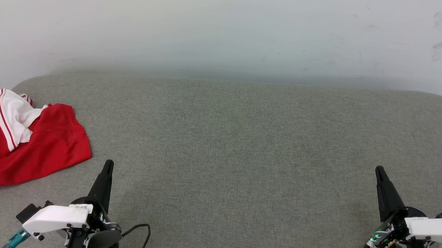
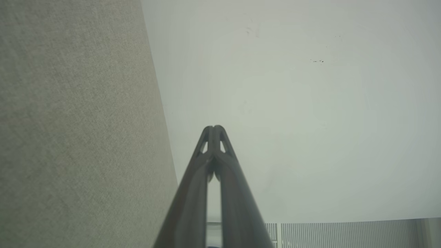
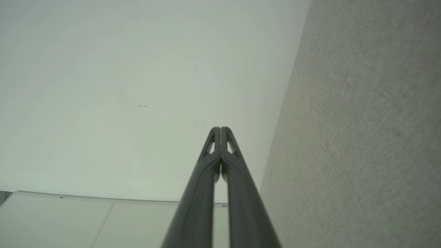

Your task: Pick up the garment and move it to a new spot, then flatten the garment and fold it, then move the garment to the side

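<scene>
The garment (image 1: pixel 30 144), red with a white sleeve and red-white striped trim, lies crumpled at the far left of the grey fabric surface (image 1: pixel 235 147) in the head view. My left gripper (image 1: pixel 108 166) points up at the lower left, just right of the garment's lower corner and apart from it, shut and empty. At the lower right my right gripper (image 1: pixel 379 172) is shut and empty, far from the garment. In the left wrist view the left gripper (image 2: pixel 214 128) has its tips pressed together; in the right wrist view the right gripper (image 3: pixel 220 129) is likewise shut.
A pale wall (image 1: pixel 226 29) rises behind the grey surface's far edge. A black cable (image 1: pixel 141 231) loops beside the left wrist. The grey surface's rounded far corners show at left and right. A ribbed panel (image 2: pixel 344 234) appears low in the left wrist view.
</scene>
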